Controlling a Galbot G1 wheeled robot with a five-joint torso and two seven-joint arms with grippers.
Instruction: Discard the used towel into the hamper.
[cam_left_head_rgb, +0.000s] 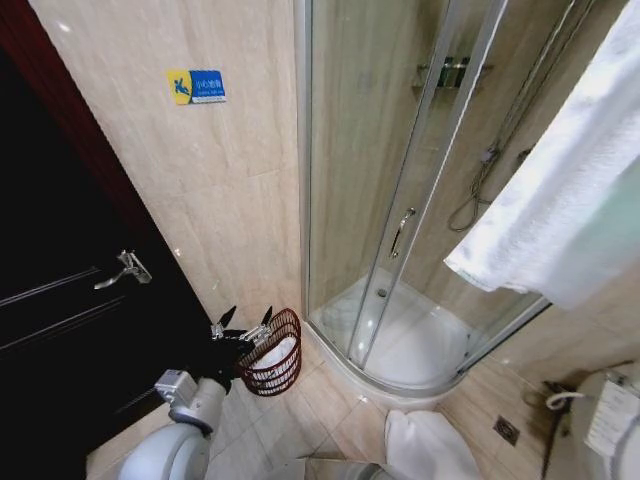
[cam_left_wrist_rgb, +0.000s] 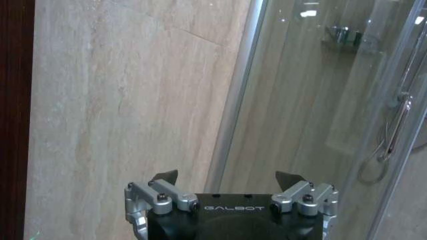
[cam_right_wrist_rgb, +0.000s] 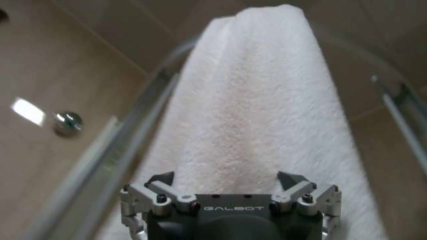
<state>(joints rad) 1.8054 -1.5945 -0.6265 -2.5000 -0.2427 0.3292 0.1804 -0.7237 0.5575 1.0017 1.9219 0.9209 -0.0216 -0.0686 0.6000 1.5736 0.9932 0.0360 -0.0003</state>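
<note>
Looking down from the head camera, we see the hamper (cam_left_head_rgb: 273, 352) standing on the tiled floor (cam_left_head_rgb: 300, 420) beside the beige wall (cam_left_head_rgb: 200, 180), near the corner of the glass shower stall (cam_left_head_rgb: 400, 200), with something white lying inside it. Our left gripper (cam_left_head_rgb: 246, 320) is held level well above the hamper, pointing at the wall and shower glass, its fingers (cam_left_wrist_rgb: 165, 176) spread apart and holding nothing. A large white towel (cam_left_head_rgb: 565, 200) hangs high on our right, draped over the top rail of the shower stall; our right gripper (cam_right_wrist_rgb: 227, 179) sits right up against this towel (cam_right_wrist_rgb: 260, 110), fingers apart in front of the cloth, not clamped. Another white cloth (cam_left_head_rgb: 430, 445) lies on the floor in front of the shower stall.
</note>
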